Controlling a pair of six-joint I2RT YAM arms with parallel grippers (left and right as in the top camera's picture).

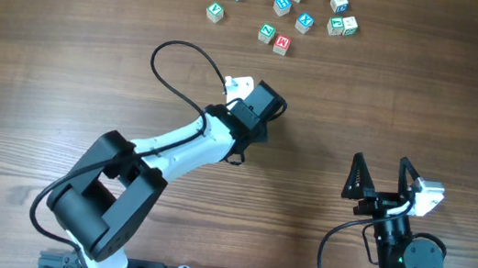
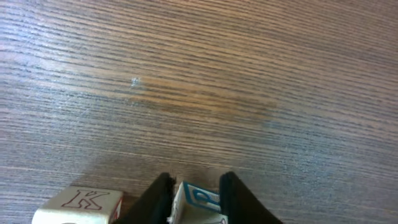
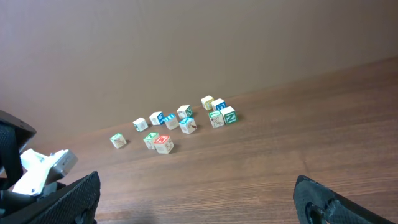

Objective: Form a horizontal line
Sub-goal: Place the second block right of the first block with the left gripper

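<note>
In the left wrist view, my left gripper (image 2: 194,180) is shut on a small wooden cube (image 2: 200,200) with a blue framed letter on its face, low over the table. Just left of it, apart from the fingers, sits a pale cube (image 2: 81,202) with an outlined K on top. From overhead the left gripper (image 1: 259,109) covers both cubes. My right gripper (image 1: 381,162) stands open and empty at the lower right, far from any cube; its fingertips (image 3: 87,186) sit wide apart at the frame's corners.
A loose cluster of several alphabet cubes (image 1: 287,11) lies at the table's far edge, with a red-lettered cube (image 1: 281,42) nearest me; the cluster (image 3: 180,121) also shows in the right wrist view. A black cable (image 1: 175,61) loops beside the left arm.
</note>
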